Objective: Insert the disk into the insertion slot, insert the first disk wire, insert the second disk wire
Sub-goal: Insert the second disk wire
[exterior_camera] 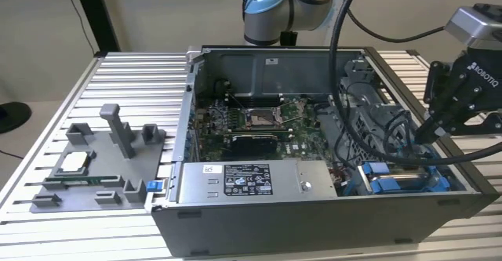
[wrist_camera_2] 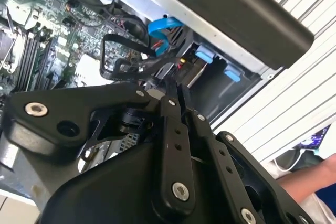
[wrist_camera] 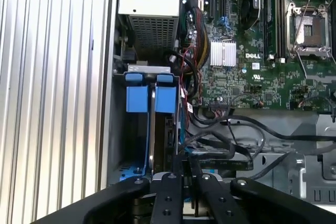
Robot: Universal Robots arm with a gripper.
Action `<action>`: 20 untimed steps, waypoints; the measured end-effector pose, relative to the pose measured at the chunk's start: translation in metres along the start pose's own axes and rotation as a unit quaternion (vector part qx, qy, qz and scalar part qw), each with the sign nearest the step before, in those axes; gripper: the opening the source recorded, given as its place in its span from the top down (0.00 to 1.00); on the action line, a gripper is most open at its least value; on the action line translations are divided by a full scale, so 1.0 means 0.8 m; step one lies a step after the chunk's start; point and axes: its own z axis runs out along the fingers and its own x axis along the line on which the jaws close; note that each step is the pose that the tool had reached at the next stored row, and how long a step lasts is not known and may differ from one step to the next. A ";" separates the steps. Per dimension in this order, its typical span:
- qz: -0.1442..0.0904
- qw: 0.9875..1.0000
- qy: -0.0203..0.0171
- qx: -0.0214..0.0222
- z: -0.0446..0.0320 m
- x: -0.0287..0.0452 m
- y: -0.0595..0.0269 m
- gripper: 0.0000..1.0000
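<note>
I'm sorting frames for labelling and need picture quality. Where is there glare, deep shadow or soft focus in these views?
In the exterior view the computer case front is dim, with even light elsewhere. In the second wrist view the ribbed table is washed out bright and the gripper is a dark mass. In the first wrist view the motherboard is crisp, while the ribbed table glares.

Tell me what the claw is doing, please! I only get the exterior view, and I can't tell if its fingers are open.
Observer: In the first wrist view the gripper has its fingers closed together, just above a bundle of black cables. I cannot tell whether it pinches one.
Operator: Is the blue thing in its hole?
Observer: Yes. The first wrist view shows the disk in its blue carrier, sitting inside the insertion slot.
Operator: Is anybody near?
Observer: In the second wrist view a person's arm shows beyond the table.
</note>
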 end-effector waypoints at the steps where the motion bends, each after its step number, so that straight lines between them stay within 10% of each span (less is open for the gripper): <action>1: 0.000 1.000 0.000 0.000 0.0007 0.0002 0.004 1.00; 6: 0.000 1.000 0.000 0.006 0.0037 0.0017 0.023 1.00; 13: -0.002 0.999 0.000 0.047 0.0086 0.0048 0.043 1.00; 20: -0.003 0.997 0.000 0.076 0.0153 0.0086 0.056 1.00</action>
